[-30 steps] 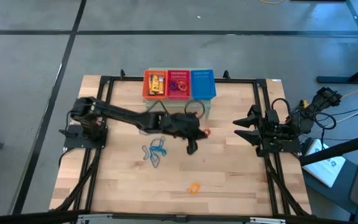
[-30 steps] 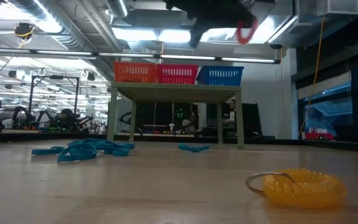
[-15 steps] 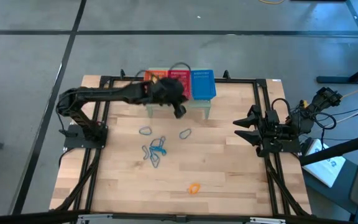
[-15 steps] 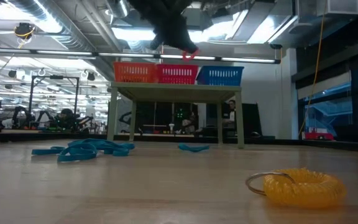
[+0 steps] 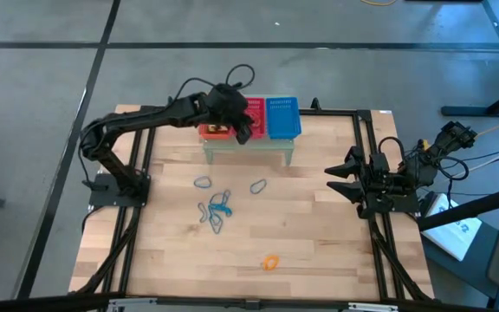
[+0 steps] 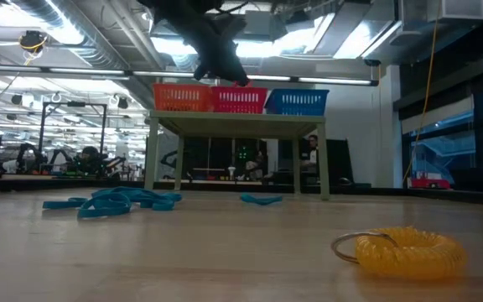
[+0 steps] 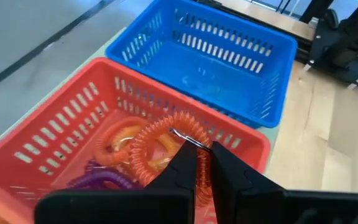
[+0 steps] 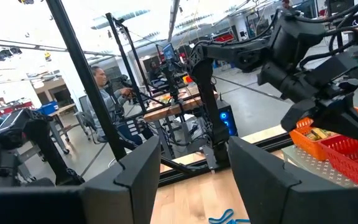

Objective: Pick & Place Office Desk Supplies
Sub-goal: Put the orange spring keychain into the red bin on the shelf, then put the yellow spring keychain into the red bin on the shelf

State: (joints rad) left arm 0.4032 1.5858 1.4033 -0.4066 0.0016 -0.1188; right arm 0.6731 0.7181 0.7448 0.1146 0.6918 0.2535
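My left gripper [image 5: 243,133] hangs over the red basket [image 5: 256,107] on the far stand, shut on a red coil loop [image 7: 160,146]. In the low view it [image 6: 229,74] shows above the baskets. Inside the red basket [image 7: 61,124] lie an orange coil [image 7: 118,138] and a purple coil [image 7: 101,180]. Several blue loops [image 5: 215,210] lie flat mid-table, and a yellow-orange coil [image 5: 271,262] rests near the near edge. My right gripper [image 5: 332,178] waits open at the right side. My left gripper pinches the red coil loop between its two fingers [image 7: 182,165], beside its metal ring [image 7: 185,139]. The fingers slant down from the table's left. The loop hangs clear in front of the fingertips, above the red basket's inside.
An orange basket [image 5: 217,130], mostly under the arm, and a blue basket [image 5: 283,118] flank the red one on a small stand [image 6: 237,126]. Black frame rails run along the table's sides. Bare wood lies between the loops and the right arm.
My left gripper, staying shut on the red coil loop, has carried it from above mid-table toward the far edge and somewhat left, ending over the red basket. The loops on the table have kept their places.
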